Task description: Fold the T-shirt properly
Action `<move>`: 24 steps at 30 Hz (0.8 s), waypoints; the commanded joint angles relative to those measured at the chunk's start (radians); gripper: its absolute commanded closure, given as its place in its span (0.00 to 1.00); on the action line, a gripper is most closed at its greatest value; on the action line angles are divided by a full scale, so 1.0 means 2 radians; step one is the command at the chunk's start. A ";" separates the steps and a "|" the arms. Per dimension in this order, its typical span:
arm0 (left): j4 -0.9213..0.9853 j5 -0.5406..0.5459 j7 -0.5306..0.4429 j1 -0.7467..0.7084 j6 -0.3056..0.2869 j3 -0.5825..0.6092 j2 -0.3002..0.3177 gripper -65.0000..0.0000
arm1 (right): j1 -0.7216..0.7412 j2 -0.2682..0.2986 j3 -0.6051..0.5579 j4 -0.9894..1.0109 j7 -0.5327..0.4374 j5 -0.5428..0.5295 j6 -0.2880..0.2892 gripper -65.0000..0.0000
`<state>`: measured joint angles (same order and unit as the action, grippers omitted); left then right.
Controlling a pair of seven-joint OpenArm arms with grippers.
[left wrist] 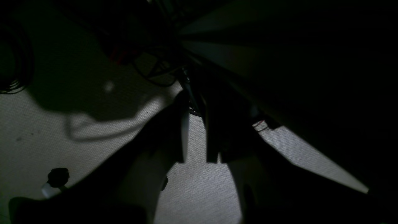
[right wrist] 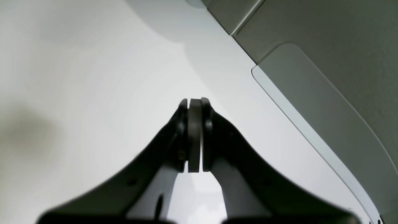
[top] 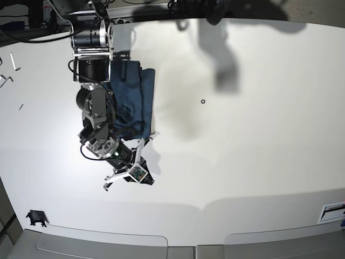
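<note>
Navy-blue cotton T-shirt [top: 147, 100], compactly folded; beside it, black right claw [right wrist: 195, 104], closed, empty. Black left claw [left wrist: 196, 96], slightly parted, empty. We'd withdraw without dragging.

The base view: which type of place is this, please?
Probably a robot workshop or lab: a robot arm reaches over a large white table, and dark cables lie on the floor.

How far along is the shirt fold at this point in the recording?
Looks largely done: the T-shirt lies as a compact, layered bundle with a fairly straight side edge. Nothing appears in hand: no cloth shows at the fingertips of the right gripper or left gripper. Left, probably: moving the right arm, which hides part of the bundle, then perhaps a final tidy.
</note>
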<state>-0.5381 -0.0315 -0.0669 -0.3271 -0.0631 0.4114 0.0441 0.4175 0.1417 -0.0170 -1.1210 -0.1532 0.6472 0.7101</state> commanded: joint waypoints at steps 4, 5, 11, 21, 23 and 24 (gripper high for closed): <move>-0.002 -0.001 -0.005 -0.006 -0.005 0.001 -0.004 0.88 | 0.017 0.001 0.001 -0.008 -0.014 -0.014 -0.006 1.00; -0.002 -0.001 -0.005 -0.006 -0.005 0.001 -0.004 0.88 | 0.017 0.001 0.001 -0.008 -0.014 -0.019 -0.006 1.00; -0.002 -0.001 -0.005 -0.006 -0.005 0.001 -0.004 0.88 | 0.017 0.001 0.001 -0.008 -0.013 -0.028 -0.006 1.00; -0.002 -0.001 -0.005 -0.006 -0.005 0.001 -0.004 0.88 | 0.017 0.001 0.001 -0.008 -0.013 -0.028 -0.006 1.00; -0.002 -0.001 -0.005 -0.006 -0.005 0.001 -0.004 0.88 | 0.017 0.001 0.001 -0.008 -0.013 -0.028 -0.006 1.00; -0.002 -0.001 -0.005 -0.006 -0.005 0.001 -0.004 0.88 | 0.017 0.001 0.001 -0.008 -0.013 -0.028 -0.006 1.00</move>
<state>-0.5381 -0.0315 -0.0669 -0.3271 -0.0631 0.4114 0.0444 0.4179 0.1387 -0.0170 -1.1210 -0.1558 0.6086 0.7094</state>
